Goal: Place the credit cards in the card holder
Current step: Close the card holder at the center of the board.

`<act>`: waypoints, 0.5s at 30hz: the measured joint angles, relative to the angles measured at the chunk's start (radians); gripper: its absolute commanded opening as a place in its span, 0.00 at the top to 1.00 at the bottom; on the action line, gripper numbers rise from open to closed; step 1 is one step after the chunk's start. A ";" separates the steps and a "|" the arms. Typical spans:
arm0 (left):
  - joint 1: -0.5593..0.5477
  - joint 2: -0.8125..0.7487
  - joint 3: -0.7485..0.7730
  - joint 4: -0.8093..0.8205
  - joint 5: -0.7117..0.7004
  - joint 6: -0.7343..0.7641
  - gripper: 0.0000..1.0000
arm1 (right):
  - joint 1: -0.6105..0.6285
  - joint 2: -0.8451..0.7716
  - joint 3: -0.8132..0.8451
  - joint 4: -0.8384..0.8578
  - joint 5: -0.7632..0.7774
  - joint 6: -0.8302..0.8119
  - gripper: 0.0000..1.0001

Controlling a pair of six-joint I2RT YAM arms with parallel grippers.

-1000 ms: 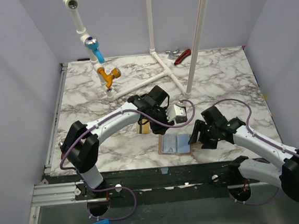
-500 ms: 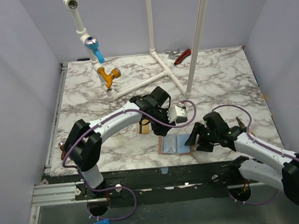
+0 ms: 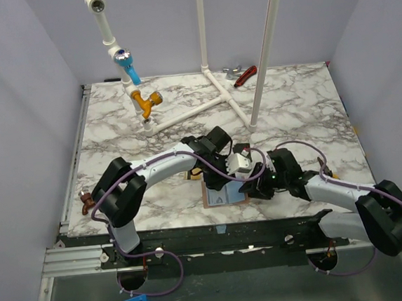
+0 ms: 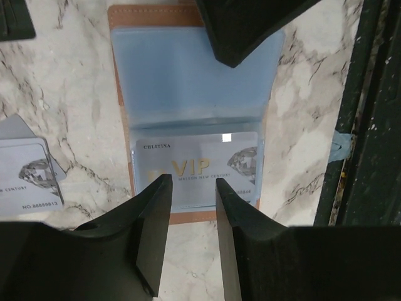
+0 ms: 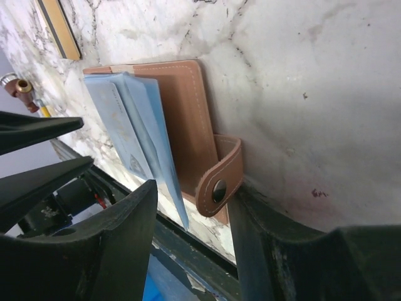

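Card holder point(image 4: 150, 15) lies open and flat on the counter point(image 3: 303, 106), right at the near edge, roughly mid-width between my two arms. Tan leather outside, clear bluish sleeves inside.

Contents: one VIP card point(image 4: 188, 153) sits in the near sleeve, print readable through the plastic. Its true colour is hard to call through the tint. The far sleeve is partly covered by a dark finger coming in from the far-right side, so I can't read its contents.

Left jaws: hanging over the near edge of the holder, slightly apart, nothing between them. I can see the VIP card and the leather rim through the gap.

Right jaws: apart, straddling the holder's snap strap point(image 5: 219, 179) on its right edge. The strap sits close to one finger; I can't tell if it touches. There is a clear gap on the other side, so no grip.

Loose on the counter:
- two overlapping silver-grey cards point(image 4: 22, 172) just left of the holder, cut off by the frame
- gold card point(image 5: 59, 28) with a dark stripe beyond the holder, only an end in view
- black flat corner point(image 4: 14, 19) far-left of the holder, too cropped to confirm as a card

In the top view both wrists cover only parts of the holder.
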 measured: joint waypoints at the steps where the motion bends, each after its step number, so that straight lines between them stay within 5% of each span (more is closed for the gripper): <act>1: 0.002 0.004 -0.012 0.000 -0.006 0.004 0.65 | -0.005 0.013 -0.004 0.022 -0.016 0.001 0.49; 15: 0.004 0.115 0.040 0.002 -0.046 0.006 0.65 | -0.037 0.079 -0.089 0.292 -0.158 -0.005 0.47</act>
